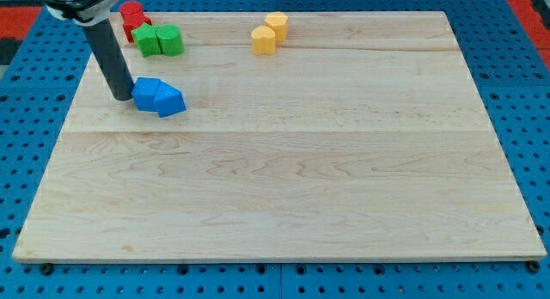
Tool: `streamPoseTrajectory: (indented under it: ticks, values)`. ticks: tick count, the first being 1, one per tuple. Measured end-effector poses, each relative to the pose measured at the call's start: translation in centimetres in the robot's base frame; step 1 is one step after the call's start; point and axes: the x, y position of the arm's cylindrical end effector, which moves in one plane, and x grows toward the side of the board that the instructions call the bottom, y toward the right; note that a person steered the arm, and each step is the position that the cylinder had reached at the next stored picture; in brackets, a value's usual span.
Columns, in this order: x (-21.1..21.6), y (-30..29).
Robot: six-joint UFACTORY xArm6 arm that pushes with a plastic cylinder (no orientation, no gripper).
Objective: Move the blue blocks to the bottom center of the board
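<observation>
Two blue blocks [159, 97] lie pressed together as one clump in the upper left part of the wooden board [284, 222]. Their separate shapes are hard to make out. My tip [122, 96] rests on the board just to the view's left of the blue clump, touching or almost touching its left side. The dark rod rises from the tip toward the view's top left.
Two green blocks [160, 40] sit side by side near the board's top left. Red blocks [132, 19] lie just above and left of them, just right of the rod. Two yellow blocks [269, 33] sit at the top centre. A blue pegboard surrounds the board.
</observation>
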Motion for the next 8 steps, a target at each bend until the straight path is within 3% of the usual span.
streamPoseTrajectory:
  ticks: [3,6,8]
  values:
    - [-0.4,8.7]
    - [7.0,13.3]
    - [9.6,18.2]
